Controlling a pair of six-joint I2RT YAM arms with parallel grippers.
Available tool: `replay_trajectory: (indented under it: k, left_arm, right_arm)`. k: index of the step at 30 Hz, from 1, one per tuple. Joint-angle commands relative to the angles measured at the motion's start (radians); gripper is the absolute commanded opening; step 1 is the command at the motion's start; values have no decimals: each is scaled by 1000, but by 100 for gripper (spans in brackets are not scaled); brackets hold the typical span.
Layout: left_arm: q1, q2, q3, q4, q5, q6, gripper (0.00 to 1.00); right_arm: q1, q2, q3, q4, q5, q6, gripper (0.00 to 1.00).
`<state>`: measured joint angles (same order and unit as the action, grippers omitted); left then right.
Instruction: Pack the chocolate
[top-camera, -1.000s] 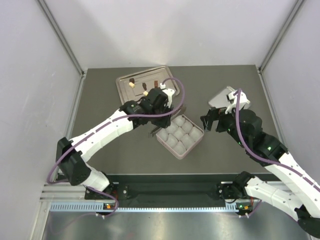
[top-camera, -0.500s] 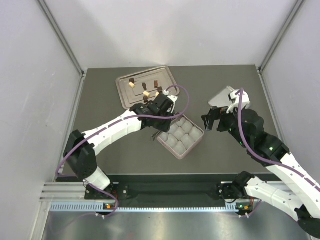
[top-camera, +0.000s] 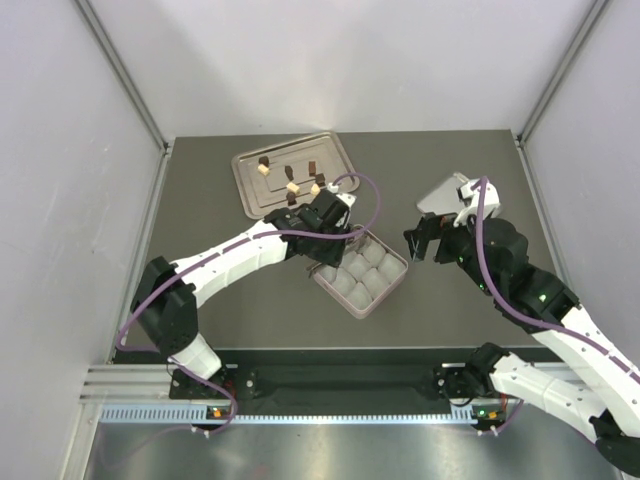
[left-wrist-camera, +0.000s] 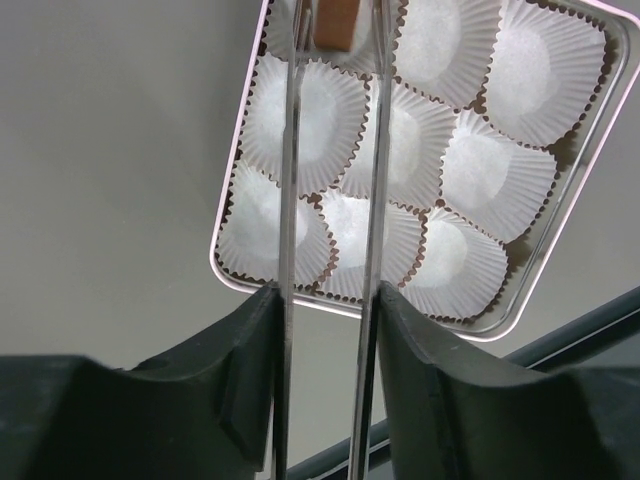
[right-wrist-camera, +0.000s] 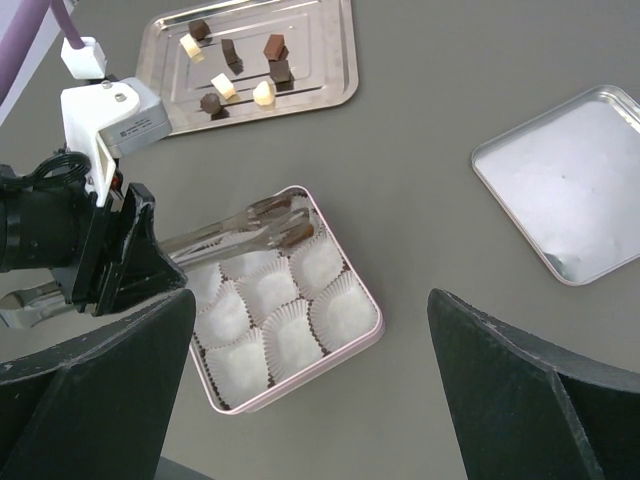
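Observation:
My left gripper (top-camera: 335, 228) (left-wrist-camera: 325, 300) holds metal tongs (left-wrist-camera: 372, 200) (right-wrist-camera: 235, 238). The tong tips are open around a brown chocolate piece (left-wrist-camera: 335, 20) (right-wrist-camera: 300, 236) in the far corner cup of the pink box (top-camera: 385, 293) (left-wrist-camera: 236, 150) (right-wrist-camera: 306, 371). The box's other white paper cups are empty. Several dark and cream chocolate pieces (top-camera: 292, 186) (right-wrist-camera: 265, 92) lie on the silver tray (top-camera: 335, 160) (right-wrist-camera: 330, 60) behind the box. My right gripper (top-camera: 418, 243) (right-wrist-camera: 320, 400) is open and empty, held above the table right of the box.
A second silver tray (top-camera: 440, 195) (right-wrist-camera: 570, 180) lies at the right, beside my right arm. Grey walls close the table on the left, back and right. A black rail runs along the near edge.
My left gripper has lowered the tongs and the brown piece into the pink box's far corner. The right arm has barely moved.

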<state>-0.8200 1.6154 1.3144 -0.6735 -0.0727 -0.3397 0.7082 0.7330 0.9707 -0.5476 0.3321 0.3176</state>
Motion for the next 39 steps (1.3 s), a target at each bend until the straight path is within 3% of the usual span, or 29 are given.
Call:
replay_trajectory:
  k: [1,7,13,18,24,31,39]
  left_arm:
    - [-4,-14,5,46,-19,-7,48]
    - [-5,-38,37,32,-53,-4,50]
    - [-5,-37,201,-44,-134,24,49]
    - [-1,-49,243,-32,-222,59,50]
    - [99,-15,255,-28,-228,70,51]
    - [301,40,243,12,-148,53,50]
    - [361,113,203,63,-118,64,53]
  right_arm:
    - [-10,-21,43,18,12,6,100]
    - [-10,-32,40,17,13,8,100]
    - [-10,-27,42,17,8,12,100]
    - [-12,-20,42,18,5,14,100]
    - [-10,-10,28,37,-8,14,100]
    - [-10,-3,5,55,-18,6,100]
    - [-10,-9,-7,63,-15,-3,100]
